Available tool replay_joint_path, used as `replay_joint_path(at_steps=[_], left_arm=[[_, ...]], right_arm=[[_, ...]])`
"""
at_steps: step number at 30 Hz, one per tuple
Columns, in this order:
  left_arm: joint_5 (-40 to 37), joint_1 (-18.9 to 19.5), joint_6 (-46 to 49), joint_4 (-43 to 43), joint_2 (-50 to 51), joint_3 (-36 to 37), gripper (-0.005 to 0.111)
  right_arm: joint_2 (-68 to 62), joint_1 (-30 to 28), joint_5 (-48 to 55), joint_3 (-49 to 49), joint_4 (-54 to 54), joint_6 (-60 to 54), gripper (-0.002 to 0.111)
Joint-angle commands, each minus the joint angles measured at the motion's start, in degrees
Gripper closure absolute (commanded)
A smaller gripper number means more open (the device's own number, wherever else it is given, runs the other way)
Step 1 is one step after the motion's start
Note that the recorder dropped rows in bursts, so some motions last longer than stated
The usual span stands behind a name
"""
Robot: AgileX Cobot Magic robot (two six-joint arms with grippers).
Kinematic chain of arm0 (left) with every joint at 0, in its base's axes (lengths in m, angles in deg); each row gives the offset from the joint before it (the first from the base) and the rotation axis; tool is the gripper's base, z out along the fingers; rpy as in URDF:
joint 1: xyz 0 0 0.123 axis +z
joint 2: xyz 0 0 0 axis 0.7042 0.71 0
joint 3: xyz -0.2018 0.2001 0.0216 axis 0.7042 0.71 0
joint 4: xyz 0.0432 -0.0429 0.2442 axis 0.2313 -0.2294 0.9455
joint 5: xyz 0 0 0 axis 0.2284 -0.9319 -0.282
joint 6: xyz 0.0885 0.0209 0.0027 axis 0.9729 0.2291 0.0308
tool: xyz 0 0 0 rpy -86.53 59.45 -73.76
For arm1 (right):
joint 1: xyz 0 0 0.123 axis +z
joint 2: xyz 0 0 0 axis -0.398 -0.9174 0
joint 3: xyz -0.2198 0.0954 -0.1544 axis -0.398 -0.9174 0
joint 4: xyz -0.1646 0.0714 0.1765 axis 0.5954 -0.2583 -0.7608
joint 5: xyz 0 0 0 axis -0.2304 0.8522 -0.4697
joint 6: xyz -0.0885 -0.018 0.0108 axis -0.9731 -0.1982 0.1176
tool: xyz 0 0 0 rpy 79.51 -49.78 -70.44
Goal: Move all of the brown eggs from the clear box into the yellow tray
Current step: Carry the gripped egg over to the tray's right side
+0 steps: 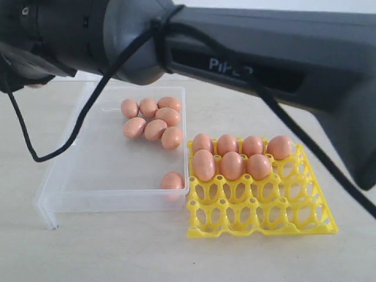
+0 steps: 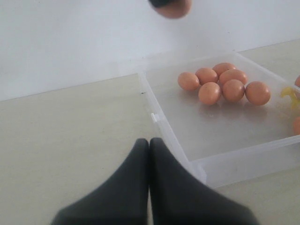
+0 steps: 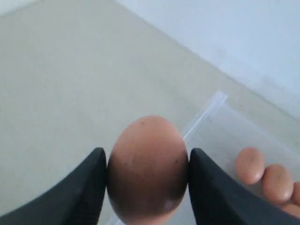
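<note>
My right gripper point(image 3: 147, 161) is shut on one brown egg point(image 3: 147, 168), held up in the air over the far left edge of the clear box point(image 1: 111, 176). That egg also shows in the left wrist view point(image 2: 173, 7). Seven brown eggs point(image 1: 154, 120) lie bunched at the box's far right, and one egg point(image 1: 171, 180) lies in its near right corner. The yellow tray point(image 1: 264, 214) stands right of the box with seven eggs point(image 1: 232, 164) in its two far rows. My left gripper point(image 2: 149, 143) is shut and empty, well above the table beside a box corner point(image 2: 161, 126).
The right arm point(image 1: 264, 59) crosses the whole top of the exterior view, with a black cable point(image 1: 76, 129) hanging over the box's left side. A white wall point(image 2: 93, 37) rises behind the pale table point(image 1: 117, 252).
</note>
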Motion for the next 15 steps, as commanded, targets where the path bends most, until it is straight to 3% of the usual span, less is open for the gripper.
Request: replay_joint_path(at_steps=[1,7,11,15], left_arm=[[1.0,-0.1,-0.5,-0.4,-0.1,0.2,0.111],[1.0,-0.1,-0.5,-0.4,-0.1,0.2,0.111],[1.0,-0.1,-0.5,-0.4,-0.1,0.2,0.111],[1.0,-0.1,-0.5,-0.4,-0.1,0.2,0.111]], right_arm=[[3.2,0.1,-3.1,-4.1,17.8,15.6,0.108],[9.4,-0.3,-14.0,-17.9,28.6,22.3,0.109],[16.0,-4.8,-33.2,-30.8,28.6,31.0,0.109],[23.1,-11.3,-46.9,-41.4,28.2,32.4,0.109]])
